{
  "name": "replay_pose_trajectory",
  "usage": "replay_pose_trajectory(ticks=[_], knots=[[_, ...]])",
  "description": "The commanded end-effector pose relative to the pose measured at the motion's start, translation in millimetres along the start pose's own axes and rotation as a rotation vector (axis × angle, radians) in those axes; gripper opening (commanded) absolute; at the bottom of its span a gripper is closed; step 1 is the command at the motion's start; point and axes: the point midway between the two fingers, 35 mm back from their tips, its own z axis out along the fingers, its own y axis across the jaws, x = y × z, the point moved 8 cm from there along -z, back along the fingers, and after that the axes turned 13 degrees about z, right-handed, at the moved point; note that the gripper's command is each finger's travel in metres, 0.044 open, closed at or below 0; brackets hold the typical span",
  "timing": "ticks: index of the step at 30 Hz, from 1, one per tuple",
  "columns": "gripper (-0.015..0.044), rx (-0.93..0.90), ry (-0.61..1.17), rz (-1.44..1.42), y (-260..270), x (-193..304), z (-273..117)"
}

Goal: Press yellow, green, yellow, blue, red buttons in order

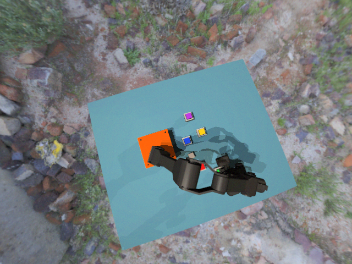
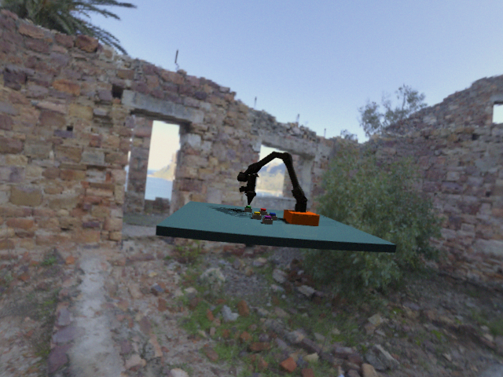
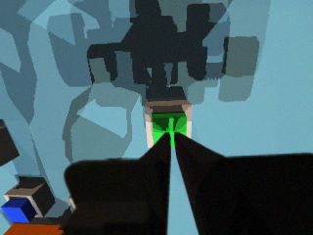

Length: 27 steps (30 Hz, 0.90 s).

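My gripper (image 2: 249, 203) (image 3: 171, 137) is shut and empty, pointing down just above the green button (image 1: 218, 170) (image 2: 247, 206) (image 3: 169, 122). The fingertips overlap the near part of its cap in the wrist view; whether they touch it I cannot tell. The yellow button (image 1: 201, 131) (image 2: 256, 213) stands clear of the arm. The blue button (image 1: 187, 140) (image 2: 272, 214) (image 3: 19, 211) is nearer the base. The red button (image 1: 202, 166) (image 2: 262, 210) is partly hidden by the arm in the top view.
The purple button (image 1: 188, 115) (image 2: 267, 217) is beyond the yellow and blue ones. A small beige block (image 1: 191, 155) lies between the blue and red buttons, beside the arm. The orange base (image 1: 154, 137) (image 2: 300, 217) (image 3: 34, 229) stands on the teal table (image 1: 113, 127) (image 2: 195, 227).
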Motion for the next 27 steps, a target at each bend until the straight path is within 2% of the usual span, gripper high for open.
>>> replay_pose_trajectory(ticks=[1,27], knots=[[0.0020,-0.004,0.001,-0.004,0.3,0.6,8.2],[0.0020,-0.004,0.001,-0.004,0.5,0.9,17.2]])
